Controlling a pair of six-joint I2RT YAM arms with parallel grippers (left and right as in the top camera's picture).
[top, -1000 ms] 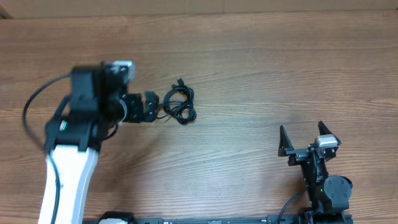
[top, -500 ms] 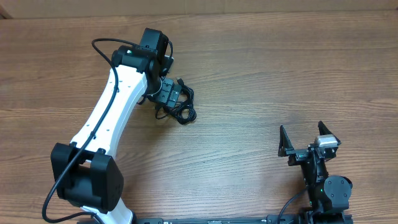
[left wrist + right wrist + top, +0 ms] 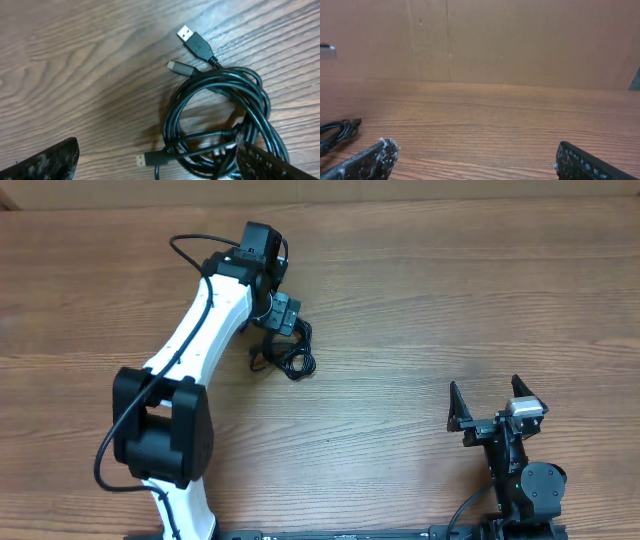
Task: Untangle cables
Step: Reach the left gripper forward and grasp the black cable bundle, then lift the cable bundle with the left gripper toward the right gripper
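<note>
The wooden table (image 3: 450,300) is carrying everything. The white left arm (image 3: 190,350) is reaching from the near left toward the far side. Its left gripper (image 3: 282,320) is hanging over the cables (image 3: 292,358), jaws standing wide apart and clasping nothing. The right gripper (image 3: 490,396) is sitting at the near right, equally wide apart and empty, well apart from the cables. The cables are lying left of centre in a loose black coil, with a USB plug (image 3: 192,40) and a smaller plug (image 3: 180,67) poking out.

Smooth, slightly glossy black plastic-sheathed cables (image 3: 215,76) with shiny metal plug tips (image 3: 185,32), on matt, grained wood table (image 3: 75,60); beside the cables, rough speckled black finger pads (image 3: 50,160).
</note>
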